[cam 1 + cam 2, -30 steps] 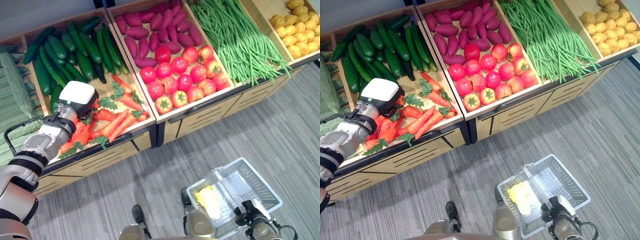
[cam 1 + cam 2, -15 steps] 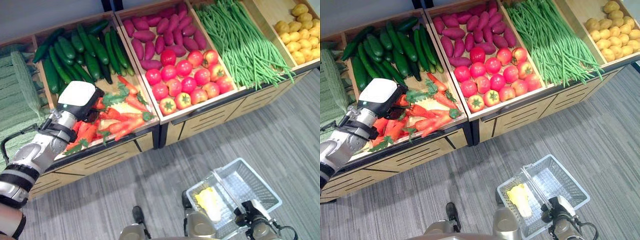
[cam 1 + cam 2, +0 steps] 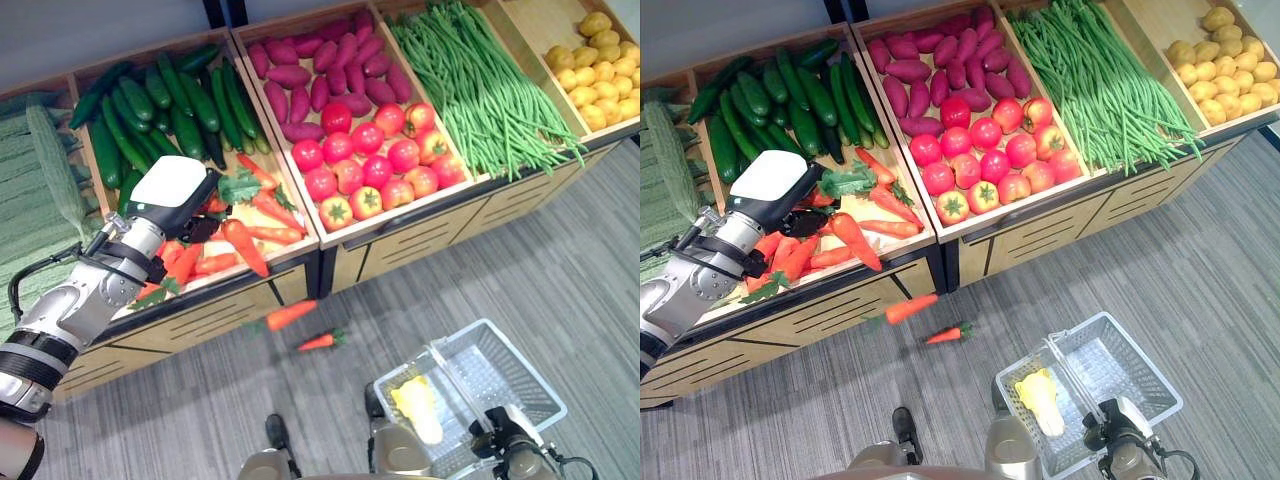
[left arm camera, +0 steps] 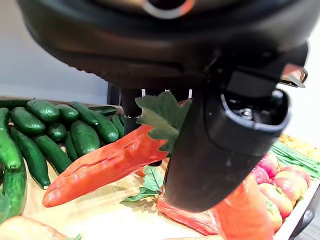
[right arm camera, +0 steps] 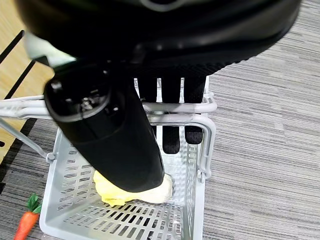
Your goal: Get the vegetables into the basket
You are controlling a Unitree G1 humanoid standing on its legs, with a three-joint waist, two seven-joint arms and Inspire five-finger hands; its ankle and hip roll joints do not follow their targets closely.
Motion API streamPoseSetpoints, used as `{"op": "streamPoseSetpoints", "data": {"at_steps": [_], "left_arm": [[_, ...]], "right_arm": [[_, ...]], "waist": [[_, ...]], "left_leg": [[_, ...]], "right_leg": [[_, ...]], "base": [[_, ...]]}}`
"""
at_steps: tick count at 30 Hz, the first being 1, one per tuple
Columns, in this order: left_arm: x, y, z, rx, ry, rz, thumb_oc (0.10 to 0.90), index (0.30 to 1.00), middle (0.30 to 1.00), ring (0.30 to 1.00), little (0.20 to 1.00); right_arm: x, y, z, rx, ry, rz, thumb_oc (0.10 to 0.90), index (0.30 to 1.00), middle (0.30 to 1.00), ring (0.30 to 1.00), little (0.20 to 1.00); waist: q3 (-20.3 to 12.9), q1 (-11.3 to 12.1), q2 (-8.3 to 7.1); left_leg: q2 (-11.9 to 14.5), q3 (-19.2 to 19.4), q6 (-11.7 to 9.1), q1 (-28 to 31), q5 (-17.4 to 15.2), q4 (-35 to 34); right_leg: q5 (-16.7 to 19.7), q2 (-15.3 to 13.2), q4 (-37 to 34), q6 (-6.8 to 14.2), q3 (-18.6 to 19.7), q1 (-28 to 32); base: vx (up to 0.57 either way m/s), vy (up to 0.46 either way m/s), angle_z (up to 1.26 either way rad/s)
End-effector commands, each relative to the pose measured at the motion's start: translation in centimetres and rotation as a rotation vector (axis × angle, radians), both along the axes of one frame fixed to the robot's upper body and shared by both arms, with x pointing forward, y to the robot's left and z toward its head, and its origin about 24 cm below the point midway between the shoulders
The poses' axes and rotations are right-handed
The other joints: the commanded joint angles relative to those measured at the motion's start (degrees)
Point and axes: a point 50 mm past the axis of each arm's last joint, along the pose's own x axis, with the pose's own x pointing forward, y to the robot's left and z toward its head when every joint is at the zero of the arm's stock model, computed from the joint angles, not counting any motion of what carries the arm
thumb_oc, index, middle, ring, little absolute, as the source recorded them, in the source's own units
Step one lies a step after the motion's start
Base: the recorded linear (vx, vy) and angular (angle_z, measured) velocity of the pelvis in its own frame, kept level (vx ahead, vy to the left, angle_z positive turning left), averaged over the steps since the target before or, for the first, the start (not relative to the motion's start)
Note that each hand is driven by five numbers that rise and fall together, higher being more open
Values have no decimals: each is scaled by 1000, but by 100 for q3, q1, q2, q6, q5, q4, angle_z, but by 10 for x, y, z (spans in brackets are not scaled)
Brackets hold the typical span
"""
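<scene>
My left hand gripping a carrot over the crate, my right hand curled round the basket handle, two carrots on the floor

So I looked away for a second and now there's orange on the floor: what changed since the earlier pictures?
Two carrots have dropped out of the carrot bin onto the floor. The left hand has lifted, holding one carrot by its leafy top. The right hand keeps its grip on the basket handle, the yellow vegetable still inside.
</scene>
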Motion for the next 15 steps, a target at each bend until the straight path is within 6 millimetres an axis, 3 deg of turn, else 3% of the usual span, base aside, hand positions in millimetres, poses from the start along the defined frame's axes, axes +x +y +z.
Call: {"op": "streamPoseSetpoints", "data": {"at_steps": [1,7,15], "left_arm": [[2,11,66,33,-232,23,400,300,300,300,300],[1,8,77,46,-258,4,400,300,300,300,300],[-1,-1,76,8,-251,-43,400,300,300,300,300]], "right_arm": [[-32,-21,3,-69,70,-32,400,300,300,300,300],[-33,-23,3,-73,69,-37,400,300,300,300,300],[-32,-22,3,-68,62,-41,400,300,300,300,300]], "waist": [[-561,-7,-141],[-568,14,-126],[-578,-5,-129]], "left_leg": [[-56,-235,-71,64,-113,2],[-73,-238,-68,61,-122,11],[-103,-205,-38,116,-175,35]], "right_leg": [[345,-325,107,395,222,-352],[330,-345,127,403,214,-353],[313,-368,170,418,236,-346]], "base": [[0,0,0],[0,0,0],[1,4,0]]}}
